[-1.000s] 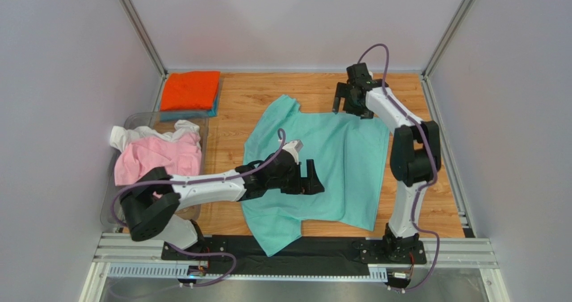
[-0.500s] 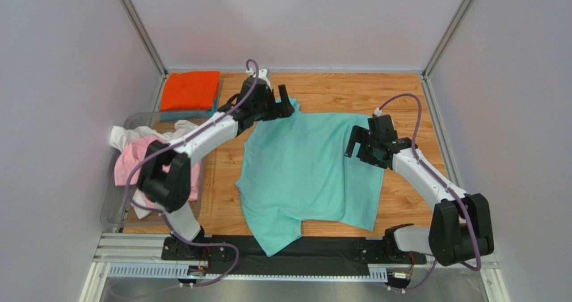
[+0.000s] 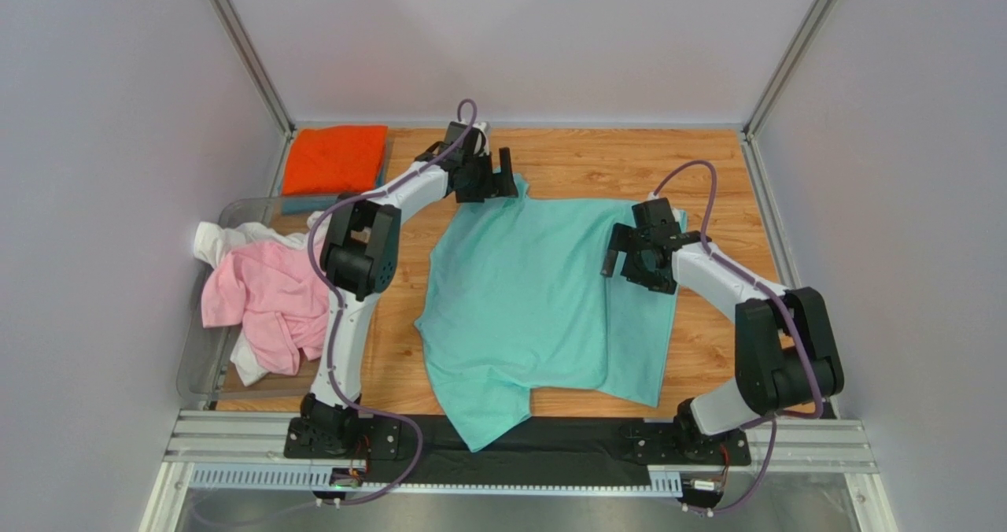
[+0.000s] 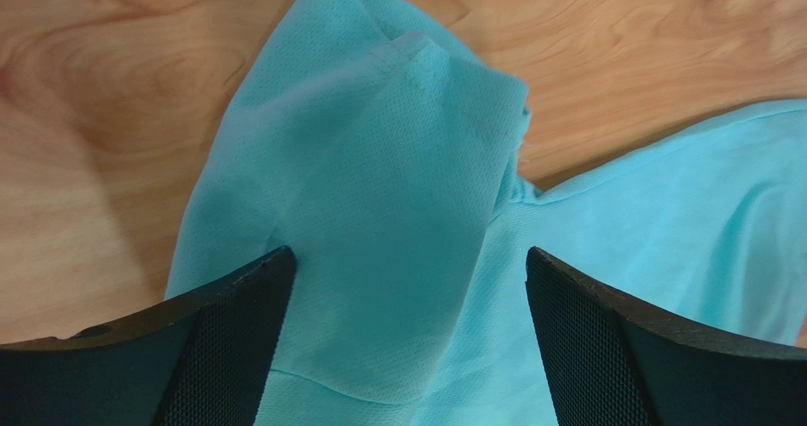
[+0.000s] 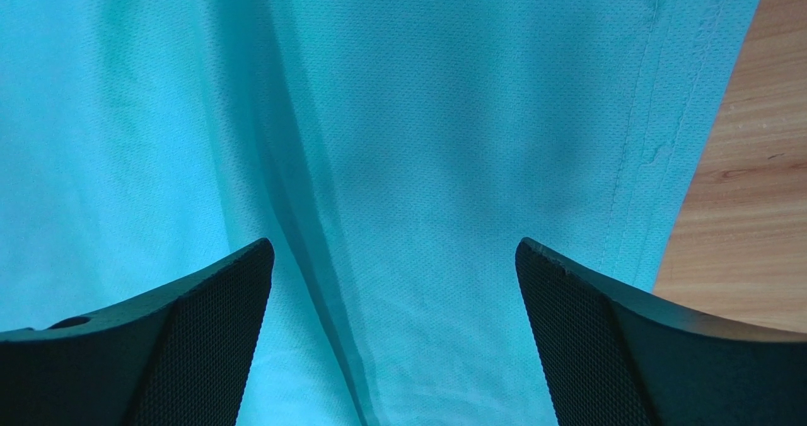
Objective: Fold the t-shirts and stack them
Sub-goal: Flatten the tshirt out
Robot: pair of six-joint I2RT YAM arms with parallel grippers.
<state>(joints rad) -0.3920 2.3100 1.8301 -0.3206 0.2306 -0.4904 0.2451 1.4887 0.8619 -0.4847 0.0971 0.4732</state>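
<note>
The mint-green t-shirt (image 3: 532,296) lies spread flat on the wooden table, one sleeve at the far left and one at the near edge. My left gripper (image 3: 487,187) hovers open over the far-left sleeve (image 4: 379,190), with the jaws wide apart and nothing between them (image 4: 407,275). My right gripper (image 3: 632,270) is open above the shirt's right part, near its hem (image 5: 654,114), and holds nothing (image 5: 393,265). A folded orange t-shirt (image 3: 337,158) lies on a teal-blue one (image 3: 305,205) at the far left. The pink (image 3: 266,302) and white (image 3: 219,243) t-shirts lie crumpled at the left.
A clear plastic bin (image 3: 195,373) at the left holds the pink and white shirts. Grey walls close in the table on three sides. Bare wood (image 3: 721,355) shows to the right of the shirt and along the far edge. A black strip (image 3: 567,444) runs along the near edge.
My left arm has swung from the shirt's middle to the far-left sleeve. My right arm has drawn back from the far edge to the shirt's right part. The shirt lies as before.
</note>
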